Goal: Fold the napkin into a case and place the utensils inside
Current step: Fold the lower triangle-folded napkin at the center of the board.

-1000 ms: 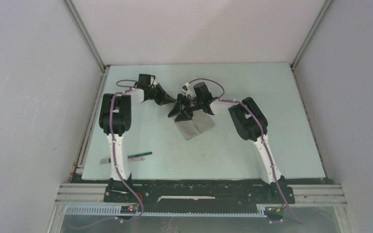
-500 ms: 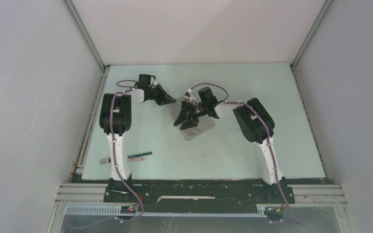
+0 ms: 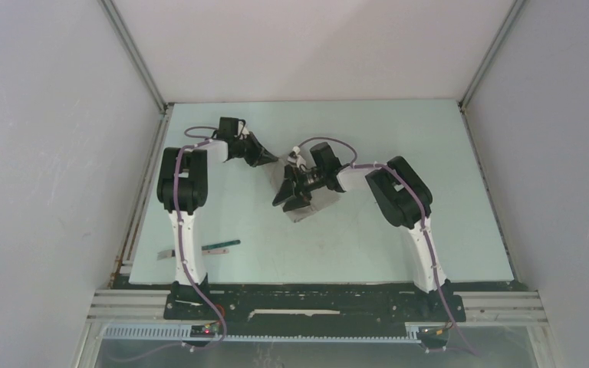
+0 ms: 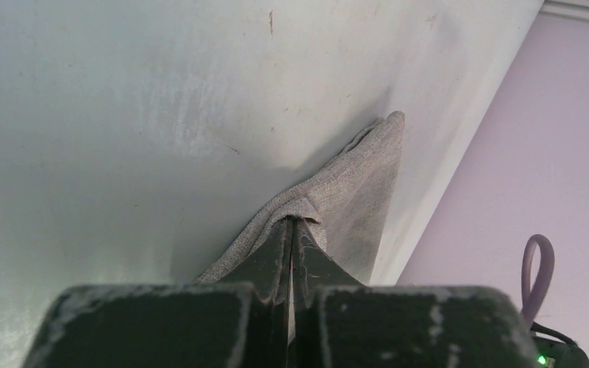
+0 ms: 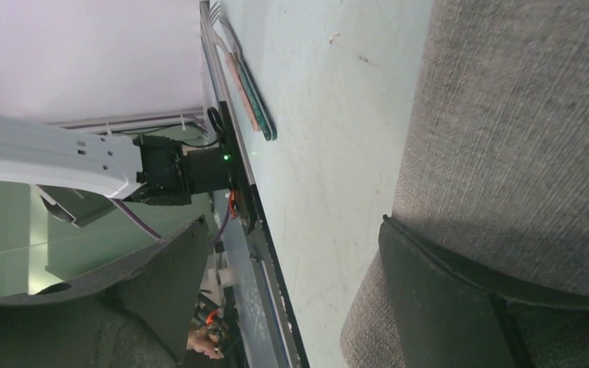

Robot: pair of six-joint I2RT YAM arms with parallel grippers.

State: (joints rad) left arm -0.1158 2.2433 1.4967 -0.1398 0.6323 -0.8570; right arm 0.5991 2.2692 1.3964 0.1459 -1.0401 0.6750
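The light grey napkin (image 3: 316, 204) lies mid-table, partly under my right arm. One corner of the napkin (image 4: 353, 184) is raised, and my left gripper (image 4: 291, 222) is shut on its fold; from the top view the left gripper (image 3: 270, 159) is at the cloth's far-left end. My right gripper (image 3: 294, 192) is open wide over the cloth. In the right wrist view one finger (image 5: 445, 307) rests on the napkin (image 5: 521, 138) and the right gripper (image 5: 291, 230) holds nothing. The utensils lie near the left arm's base: a green-handled piece (image 3: 221, 246) and a silver fork (image 3: 167, 254).
In the right wrist view the fork (image 5: 222, 23) and the green-handled piece (image 5: 253, 100) lie along the table's near edge, beside the left arm's base (image 5: 184, 169). White enclosure walls ring the pale green table (image 3: 399, 130).
My right gripper has slid toward the near side over the napkin and opened wider. The visible cloth has become smaller. The left gripper has barely moved.
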